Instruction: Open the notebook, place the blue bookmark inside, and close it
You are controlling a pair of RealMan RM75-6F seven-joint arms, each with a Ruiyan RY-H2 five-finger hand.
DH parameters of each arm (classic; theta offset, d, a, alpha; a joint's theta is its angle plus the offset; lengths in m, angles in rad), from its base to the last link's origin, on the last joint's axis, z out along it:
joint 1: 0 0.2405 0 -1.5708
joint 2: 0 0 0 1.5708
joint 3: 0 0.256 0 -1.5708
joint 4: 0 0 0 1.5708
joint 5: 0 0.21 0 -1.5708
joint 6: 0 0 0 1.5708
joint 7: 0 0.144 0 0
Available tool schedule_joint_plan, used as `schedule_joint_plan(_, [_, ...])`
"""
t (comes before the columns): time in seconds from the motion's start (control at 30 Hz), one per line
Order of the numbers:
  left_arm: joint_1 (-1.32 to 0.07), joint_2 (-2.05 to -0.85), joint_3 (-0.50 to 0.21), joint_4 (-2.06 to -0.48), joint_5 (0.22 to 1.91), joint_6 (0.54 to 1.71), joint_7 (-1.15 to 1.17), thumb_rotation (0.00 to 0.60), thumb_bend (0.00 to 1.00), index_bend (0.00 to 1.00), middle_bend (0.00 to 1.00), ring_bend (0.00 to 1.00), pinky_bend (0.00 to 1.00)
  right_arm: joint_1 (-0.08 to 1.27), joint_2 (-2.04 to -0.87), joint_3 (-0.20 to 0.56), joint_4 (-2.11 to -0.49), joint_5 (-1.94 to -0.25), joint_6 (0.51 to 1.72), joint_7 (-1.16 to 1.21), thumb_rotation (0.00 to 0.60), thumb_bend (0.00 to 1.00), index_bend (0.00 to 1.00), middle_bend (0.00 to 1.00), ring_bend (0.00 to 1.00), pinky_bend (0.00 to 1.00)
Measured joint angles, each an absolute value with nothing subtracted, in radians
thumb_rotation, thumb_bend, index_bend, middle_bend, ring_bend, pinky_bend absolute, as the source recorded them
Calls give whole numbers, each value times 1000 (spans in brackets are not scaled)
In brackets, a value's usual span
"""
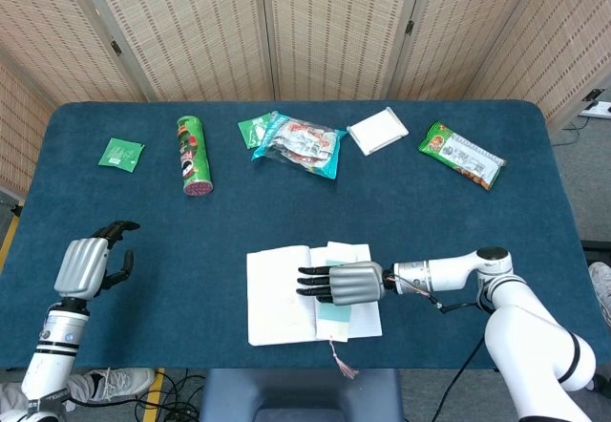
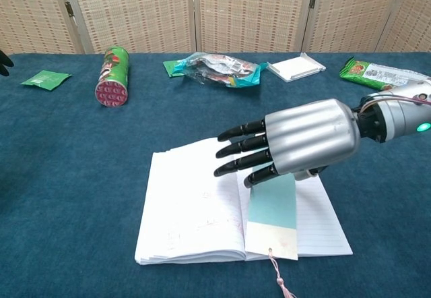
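Note:
The white notebook (image 1: 279, 293) (image 2: 188, 210) lies open near the table's front edge. My right hand (image 1: 346, 283) (image 2: 300, 139) hovers over its right page, fingers stretched toward the spine, and it pinches the top of the blue bookmark (image 1: 334, 309) (image 2: 273, 207). The bookmark lies along the right page close to the spine, its pink tassel (image 2: 281, 281) trailing past the notebook's front edge. My left hand (image 1: 86, 267) hangs at the far left, well away from the notebook, holding nothing, fingers loosely bent; only a dark fingertip (image 2: 3, 61) of it shows in the chest view.
Along the back of the blue table (image 1: 477, 241) lie a small green packet (image 1: 121, 153), a green chips can (image 1: 194, 155) on its side, a pile of snack bags (image 1: 298, 141), a white box (image 1: 377, 130) and a green snack bag (image 1: 462, 155).

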State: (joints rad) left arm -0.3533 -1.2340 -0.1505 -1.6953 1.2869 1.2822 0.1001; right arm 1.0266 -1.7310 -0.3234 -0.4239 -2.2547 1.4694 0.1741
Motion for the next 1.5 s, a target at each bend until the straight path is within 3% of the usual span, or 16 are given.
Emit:
schedule_joint_plan(0.23, [-354,-1233,-152,-1700,1285,1282,108,600,584,287,319,378,673,1027,-1759,-342,-380,-2234,1482,184,600,131,395,28,0,0])
schedule_joint_plan(0.33, [-353,-1232,-153,-1701,1284,1283,109,600,584,282,319,378,673,1028,-1771,-343,-364,-2218,1481,188,600,131,350,9,0,0])
schedule_joint_plan(0.5, [-353,-1230,-153,-1700,1281,1281,109,600,584,269,319,378,674,1020,-1784,-345,-349,-2191,1483,201,600,130,71,0,0,0])
schedule_joint_plan(0.63, [-353,-1230,-152,-1702,1282,1280,112,600,584,263,316,378,674,1017,-1791,-346,-339,-2176,1492,200,600,130,0,0,0,0])
schedule_joint_plan(0.97, [-353,-1224,-153,-1708,1279,1278,117,600,584,257,309,378,673,1001,-1782,-339,-351,-2126,1485,198,600,162,0,0,0,0])
schedule_joint_plan(1.13, [-354,-1223,-155,-1709,1283,1280,115,600,584,257,309,378,673,979,-1739,-327,-414,-2090,1483,205,600,298,41,0,0,0])
schedule_joint_plan(1.33, [-355,-1223,-156,-1704,1284,1279,111,600,584,258,309,378,673,944,-1668,-321,-530,-2051,1454,198,600,527,284,0,0,0])
schedule_joint_plan(1.5, [-356,-1225,-157,-1699,1287,1279,103,600,584,257,309,378,673,910,-1601,-309,-680,-2002,1404,165,600,754,351,0,0,0])
